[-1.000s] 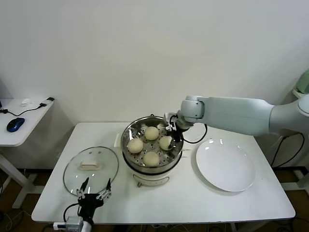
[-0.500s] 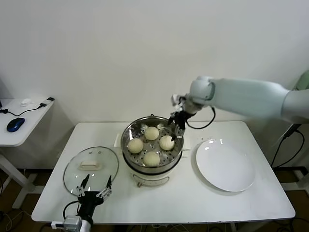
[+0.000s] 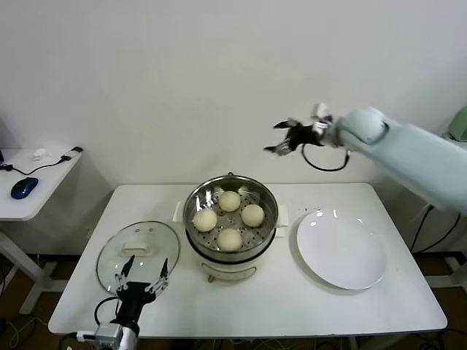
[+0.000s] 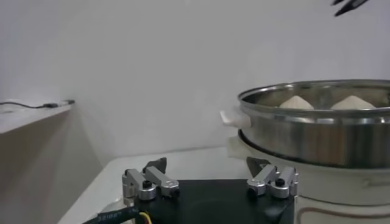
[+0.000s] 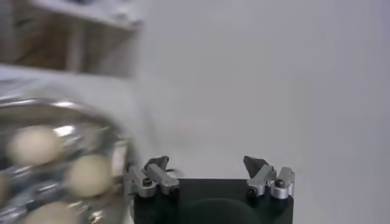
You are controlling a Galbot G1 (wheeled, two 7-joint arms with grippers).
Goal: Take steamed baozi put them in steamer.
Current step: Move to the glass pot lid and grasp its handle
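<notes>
Now, across the white counter [image 3: 306, 306] I see the steamer [image 3: 230, 251] at the middle, a shiny steel pot on a white base, with the glass lid [image 3: 138, 255] to its left and a bare white plate [image 3: 341, 249] to its right. All four buns [image 3: 252, 215] sit inside on the holed tray, smooth, round and cream-white, close together. I'd judge them light, soft and easily dented, best taken gently across the sides. My right gripper [image 3: 287, 138] hangs high above the pot's right side, jaws apart and holding nothing. My left gripper [image 3: 143, 280] waits low by the lid, jaws apart too.
</notes>
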